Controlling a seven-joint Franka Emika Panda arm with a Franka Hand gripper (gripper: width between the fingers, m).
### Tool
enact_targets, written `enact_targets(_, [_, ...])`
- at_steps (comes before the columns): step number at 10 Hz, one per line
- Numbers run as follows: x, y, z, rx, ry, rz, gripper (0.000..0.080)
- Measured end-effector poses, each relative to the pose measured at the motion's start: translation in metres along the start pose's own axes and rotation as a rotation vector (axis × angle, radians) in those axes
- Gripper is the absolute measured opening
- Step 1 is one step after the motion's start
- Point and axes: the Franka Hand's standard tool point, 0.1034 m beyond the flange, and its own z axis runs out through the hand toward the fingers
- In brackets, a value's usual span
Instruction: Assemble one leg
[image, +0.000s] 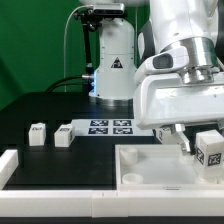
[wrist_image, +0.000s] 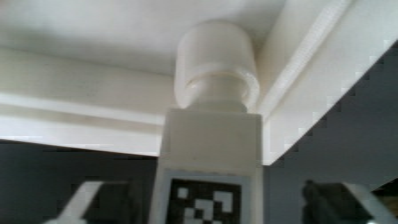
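On the black tabletop (image: 40, 110), exterior view: white robot arm (image: 180, 50) fills the upper part of that view's right, its bulky wrist housing hanging low over the work.

Below it, large white square tray-like plastic part (image: 150, 172) with raised rim, lying flat at the near right. Long white rail (image: 60, 192) runs along the near edge and turns up at the left end.

Thin flat white marker board (image: 110, 127) with its tags lies mid-table, behind the tray part.

Two loose small white tagged blocks (image: 38, 133) (image: 64, 135) sit side by side, left of the marker board, well apart from the tray part.

Task piece: small white stubby plastic leg (wrist_image: 217, 140), black-and-white tag on the face toward both cameras, sits under the gripper (wrist_image: 214, 205) at the tray part's near right corner. Wrist view: its round peg end points into the angle of the tray rim; contact with the corner not clear.

Fingers (wrist_image: 84, 200) show either side of the leg, a dark gap visible on each side; they stand spread, not pinching it
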Motion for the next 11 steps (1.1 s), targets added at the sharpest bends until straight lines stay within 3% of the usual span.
enact_targets(3, [0.000, 0.000, 0.000, 0.000, -0.002, 0.000, 0.0634])
enact_targets(7, [0.021, -0.001, -0.022, 0.001, -0.006, -0.003, 0.0649])
enact_targets(11, [0.015, -0.003, -0.018, 0.016, -0.087, -0.004, 0.0649])
